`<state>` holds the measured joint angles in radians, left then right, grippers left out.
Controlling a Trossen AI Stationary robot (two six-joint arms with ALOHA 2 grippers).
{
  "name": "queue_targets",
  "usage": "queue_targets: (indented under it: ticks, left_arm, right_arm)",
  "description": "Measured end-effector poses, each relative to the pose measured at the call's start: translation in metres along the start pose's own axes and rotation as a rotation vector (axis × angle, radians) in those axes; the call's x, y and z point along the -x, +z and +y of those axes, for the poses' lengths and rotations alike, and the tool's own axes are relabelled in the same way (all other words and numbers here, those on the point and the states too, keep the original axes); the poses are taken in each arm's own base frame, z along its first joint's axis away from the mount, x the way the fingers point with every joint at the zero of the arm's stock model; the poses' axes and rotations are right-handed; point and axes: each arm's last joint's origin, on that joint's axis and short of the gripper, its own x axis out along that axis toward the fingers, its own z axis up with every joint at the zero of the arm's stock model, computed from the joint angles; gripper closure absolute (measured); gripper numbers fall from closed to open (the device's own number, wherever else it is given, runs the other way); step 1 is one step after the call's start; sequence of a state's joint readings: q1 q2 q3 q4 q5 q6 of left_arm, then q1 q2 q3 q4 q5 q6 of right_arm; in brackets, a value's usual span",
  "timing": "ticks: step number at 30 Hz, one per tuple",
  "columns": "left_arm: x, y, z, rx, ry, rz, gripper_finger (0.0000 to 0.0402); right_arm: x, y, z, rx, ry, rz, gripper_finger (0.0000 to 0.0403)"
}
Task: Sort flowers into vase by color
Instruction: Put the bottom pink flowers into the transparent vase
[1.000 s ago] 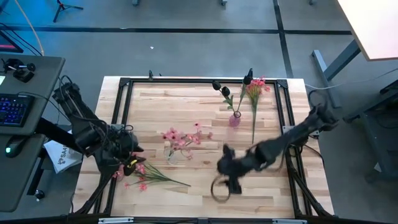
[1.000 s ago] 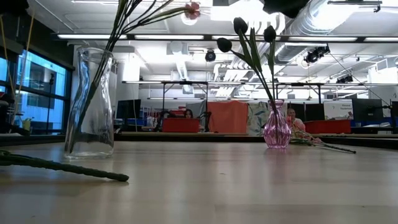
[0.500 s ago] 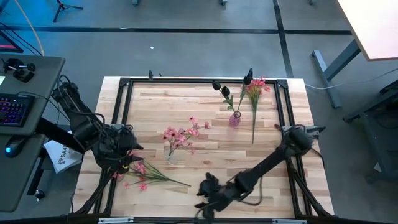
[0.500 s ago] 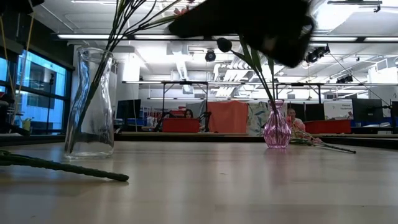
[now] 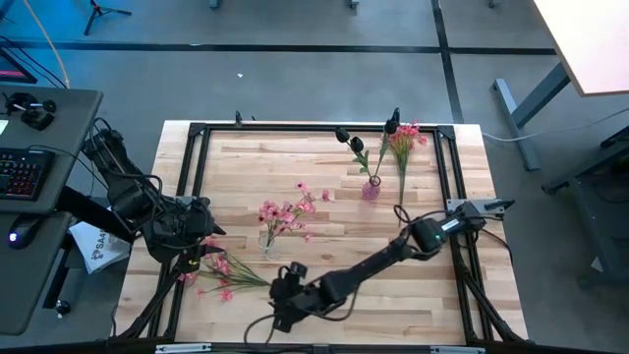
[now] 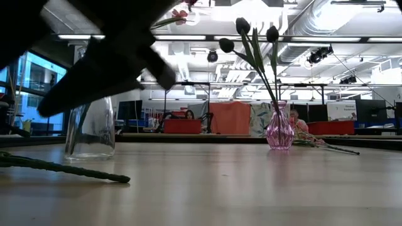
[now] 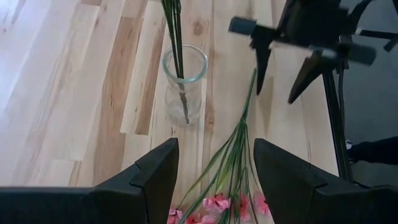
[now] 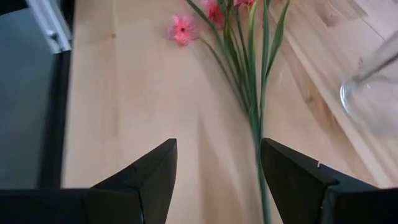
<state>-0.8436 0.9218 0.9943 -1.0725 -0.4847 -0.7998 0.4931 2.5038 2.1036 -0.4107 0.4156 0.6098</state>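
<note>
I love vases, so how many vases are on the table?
2: a clear glass vase mid-table with pink flowers, and a small pink vase farther back with dark buds.

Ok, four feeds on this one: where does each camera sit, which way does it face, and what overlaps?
High view: overhead, straight down on the table; both arms show, right gripper stretched toward the loose pink bunch.
Low view: table height, facing the room; pink vase with dark buds, and a blurred dark arm up close.
Left wrist view: past its open fingers at the clear vase.
Right wrist view: past its open fingers at the bunch's stems.
Shared: both wrist views see the loose pink bunch and clear vase.
</note>
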Motion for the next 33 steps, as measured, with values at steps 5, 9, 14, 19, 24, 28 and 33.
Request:
queue_targets:
  ticks: [5, 9, 14, 19, 24, 28, 33]
  left_arm:
    - [0.0, 0.0, 0.0, 0.0, 0.003, -0.003, 0.0204]
    - [0.0, 0.0, 0.0, 0.006, 0.003, -0.004, 0.0204]
    - [0.0, 0.0, 0.0, 0.011, 0.01, -0.011, 0.0204]
    - [0.0, 0.001, 0.0, 0.012, 0.015, -0.018, 0.0204]
    - [0.0, 0.001, 0.0, 0.014, 0.011, -0.022, 0.0204]
    - [0.0, 0.004, -0.003, 0.031, -0.019, -0.046, 0.0204]
    - [0.015, 0.011, -0.003, 0.026, -0.148, -0.068, 0.0204]
  right_arm:
    - [-0.017, 0.005, -0.008, 0.0, -0.024, -0.006, 0.0178]
    - [-0.022, 0.005, -0.015, 0.008, -0.053, 0.002, 0.0179]
    - [-0.027, 0.003, -0.021, 0.058, -0.078, 0.007, 0.0179]
    - [-0.045, -0.007, -0.024, 0.061, -0.039, 0.026, 0.0179]
    - [-0.051, -0.013, -0.025, 0.042, -0.06, 0.015, 0.0193]
    - [-0.05, -0.013, -0.027, 0.009, -0.07, 0.041, 0.027]
    - [-0.039, -0.002, -0.026, -0.015, -0.035, 0.169, 0.0385]
